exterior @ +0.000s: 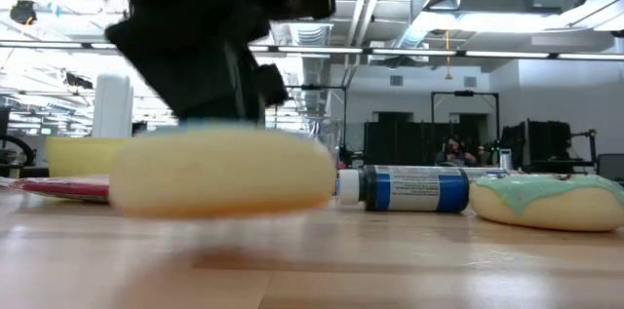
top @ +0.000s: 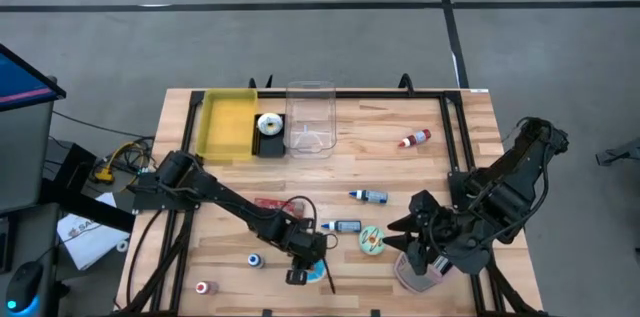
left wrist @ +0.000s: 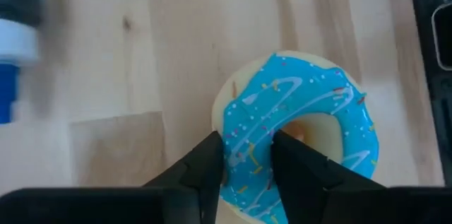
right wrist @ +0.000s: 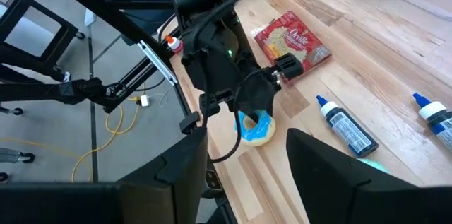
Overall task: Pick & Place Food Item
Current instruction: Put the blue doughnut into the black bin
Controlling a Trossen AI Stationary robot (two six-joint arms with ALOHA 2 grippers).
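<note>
**Doughnut being pinched through its ring at the near tabletop edge**

Doughnut is the food item in hand: a blue-iced doughnut [left wrist: 300, 136] with white drizzle and sprinkles, held by the left gripper just clear of the wooden tabletop [top: 440, 167] near its front edge, left of centre. Well behind it, at the far edge, a yellow bin [top: 227, 124] and a clear container [top: 310, 117] are seen; either may be the drop point, though that cannot be settled from the frames.

The left gripper [left wrist: 247, 157] holds the doughnut, with one finger set outside the ring and the other at the centre hole, so that one side of the ring lies between them. The fingers are partly closed around the icing; whether the hold is firm cannot be told.

The right gripper [right wrist: 247, 150] is held open and empty, above the near right of the tabletop, well apart from the work.

For the step to be done well, the squeeze should be held throughout the lift, and the fingers kept low enough that the body is caught rather than only the icing. A straight upward lift is advised, since the blue-labelled bottle [top: 344, 226] and the green-iced doughnut [top: 372, 240] lie near.
</note>
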